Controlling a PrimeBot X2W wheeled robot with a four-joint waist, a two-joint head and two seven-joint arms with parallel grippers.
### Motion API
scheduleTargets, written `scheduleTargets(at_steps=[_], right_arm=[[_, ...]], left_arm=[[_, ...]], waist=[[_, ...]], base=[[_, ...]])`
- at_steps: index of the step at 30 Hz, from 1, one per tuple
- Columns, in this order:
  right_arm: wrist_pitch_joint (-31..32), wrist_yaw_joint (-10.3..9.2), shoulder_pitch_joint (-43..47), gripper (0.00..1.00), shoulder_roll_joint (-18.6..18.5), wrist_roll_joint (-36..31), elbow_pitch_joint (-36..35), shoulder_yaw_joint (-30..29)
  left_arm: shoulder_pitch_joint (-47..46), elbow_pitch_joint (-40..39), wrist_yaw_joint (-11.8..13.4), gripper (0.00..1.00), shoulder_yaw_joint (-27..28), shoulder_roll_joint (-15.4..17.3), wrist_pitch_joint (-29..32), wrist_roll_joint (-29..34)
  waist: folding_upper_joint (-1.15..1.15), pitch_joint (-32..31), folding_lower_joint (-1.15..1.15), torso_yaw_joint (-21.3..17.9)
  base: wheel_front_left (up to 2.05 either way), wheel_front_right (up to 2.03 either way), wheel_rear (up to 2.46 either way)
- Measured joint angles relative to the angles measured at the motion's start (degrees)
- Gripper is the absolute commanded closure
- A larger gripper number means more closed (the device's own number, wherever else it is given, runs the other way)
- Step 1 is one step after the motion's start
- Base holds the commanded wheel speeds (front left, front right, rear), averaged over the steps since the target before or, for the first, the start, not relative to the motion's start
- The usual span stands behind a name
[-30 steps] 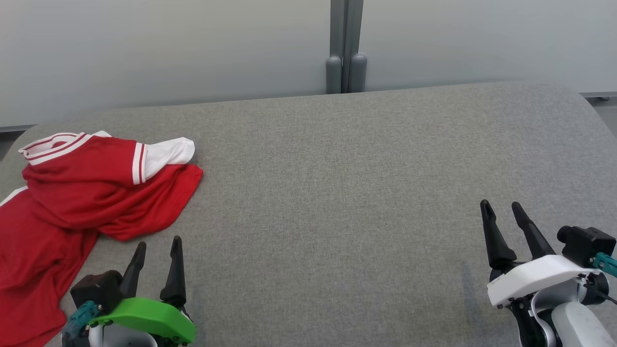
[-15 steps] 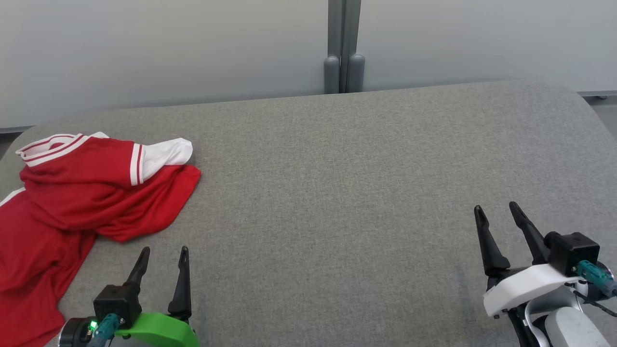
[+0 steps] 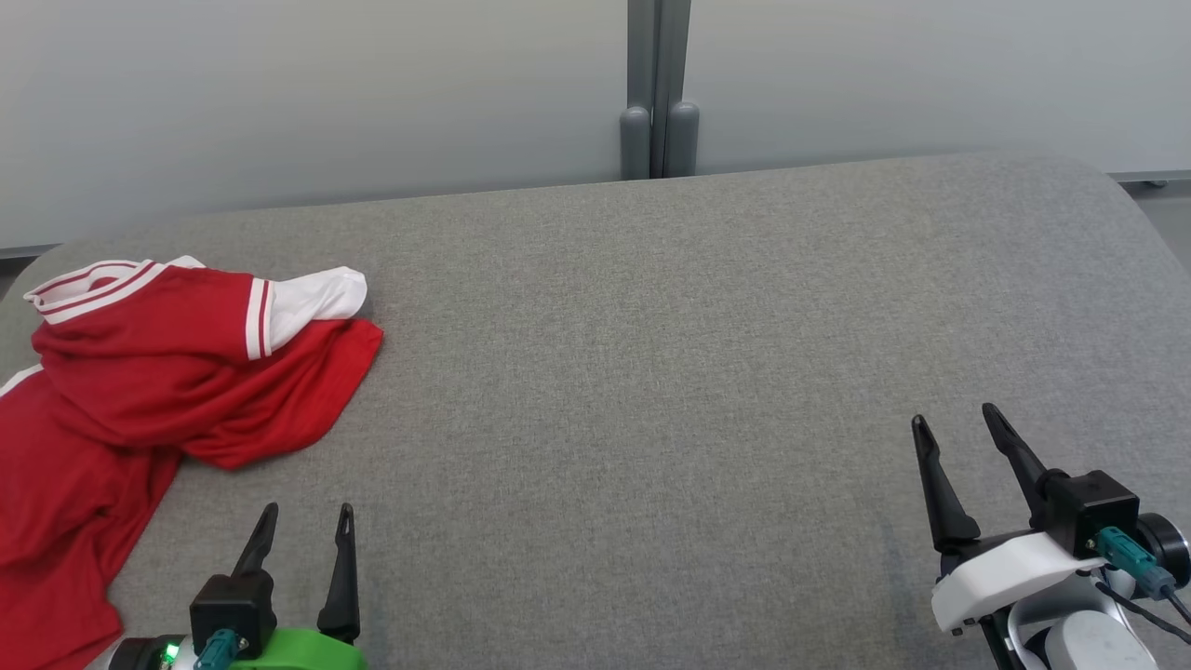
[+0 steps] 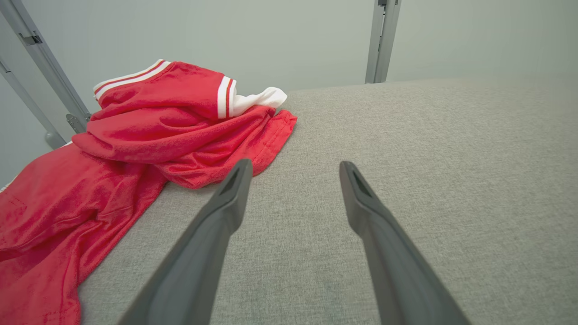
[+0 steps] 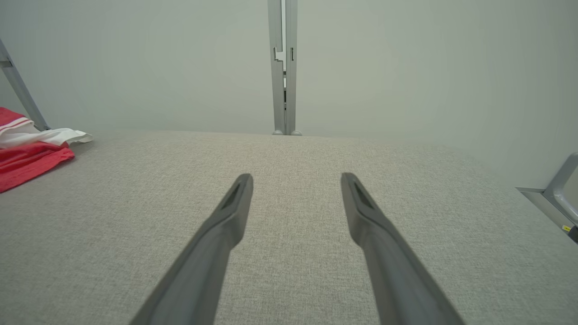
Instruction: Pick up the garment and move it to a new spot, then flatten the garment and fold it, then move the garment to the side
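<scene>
While the crumpled garment lies ahead and left of our left gripper, it and our right gripper gape empty, so we judge every step is yet to do.

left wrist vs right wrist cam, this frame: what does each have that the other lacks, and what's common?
Left wrist view: the left gripper, open, with the bulk of the crumpled red garment up and left of its fingers and the striped collar on top.
Right wrist view: the right gripper, open over the bare grey surface, and a metal frame corner at the right edge. Of the garment, just a red and white edge at far left.
Shared: the garment, the grey surface, the pale wall and the vertical post.
</scene>
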Motion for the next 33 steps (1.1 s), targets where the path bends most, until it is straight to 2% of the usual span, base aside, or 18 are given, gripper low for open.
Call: scheduleTargets(at_steps=[7,17,23,27,33], right_arm=[[0.0,0.23,0.0,0.00,0.2,0.0,0.5,-1.0],[0.0,1.52,0.0,0.00,0.2,-0.2,0.3,-1.8],[0.0,2.72,0.0,0.00,0.0,-1.6,0.2,-1.0],[0.0,4.15,-0.1,0.00,0.2,-2.3,0.5,1.5],[0.0,5.10,-1.0,0.00,0.6,-2.7,1.3,4.1]], left_arm=[[0.0,0.6,-0.1,0.00,1.0,-0.2,0.0,0.0],[-0.2,1.6,-1.2,0.00,1.0,-0.6,0.0,0.0],[-0.2,2.0,-1.1,0.00,1.4,-0.8,0.0,0.1],[-0.1,2.0,-0.5,0.00,3.4,-1.0,0.0,0.4],[0.6,1.9,0.2,0.00,6.1,-1.0,0.0,0.4]], waist=[[0.00,0.1,0.00,0.0],[0.00,0.1,0.00,1.2],[0.00,0.1,0.00,4.1],[0.00,0.0,0.00,6.8],[0.00,-0.4,0.00,11.2]], base=[[0.00,0.00,0.00],[0.00,0.00,0.00],[0.00,0.00,0.00],[0.00,0.00,0.00],[0.00,0.00,0.00]])
